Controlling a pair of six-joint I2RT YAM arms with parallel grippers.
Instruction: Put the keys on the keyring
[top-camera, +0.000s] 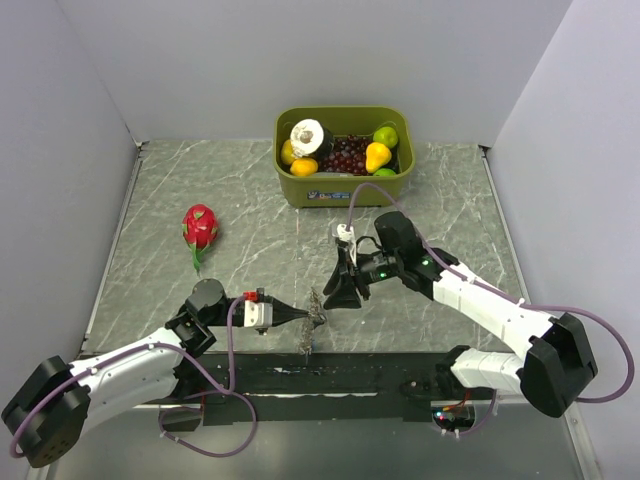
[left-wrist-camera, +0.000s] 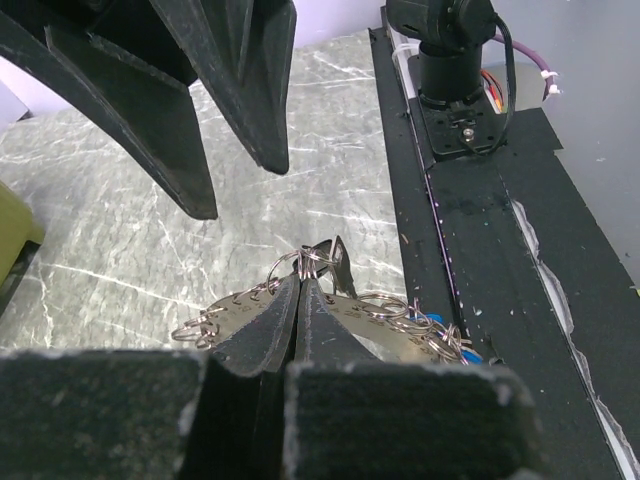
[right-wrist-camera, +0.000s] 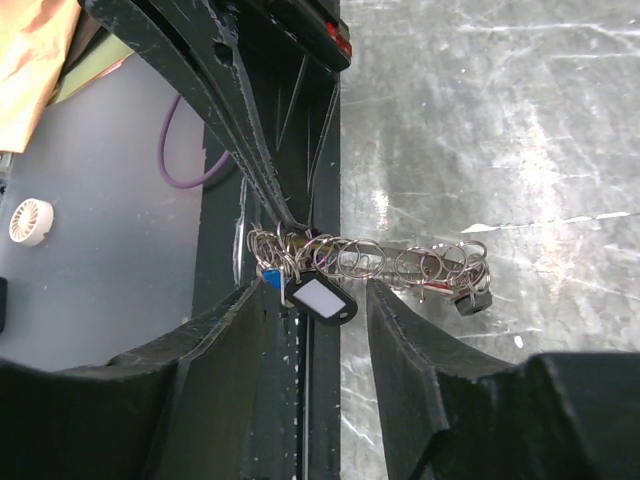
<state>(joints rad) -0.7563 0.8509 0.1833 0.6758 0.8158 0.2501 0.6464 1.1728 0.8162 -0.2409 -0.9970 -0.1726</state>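
The keyring (left-wrist-camera: 395, 335) is a thin metal band hung with several small split rings. My left gripper (left-wrist-camera: 299, 284) is shut on its middle and holds it above the table's near edge; it also shows in the top view (top-camera: 316, 306). In the right wrist view the keyring (right-wrist-camera: 400, 262) hangs across, carrying a black tag with a white window (right-wrist-camera: 320, 298), a blue tag (right-wrist-camera: 269, 278) and a small black piece (right-wrist-camera: 472, 301). My right gripper (right-wrist-camera: 315, 293) is open, its fingers on either side of the black tag, just short of the ring. In the top view it (top-camera: 338, 296) stands right of the keyring.
A green bin (top-camera: 380, 188) with fruit stands at the back centre. A red dragon fruit (top-camera: 200, 226) lies at the left. A black strip (top-camera: 380, 372) with both arm bases runs along the near edge, under the keyring.
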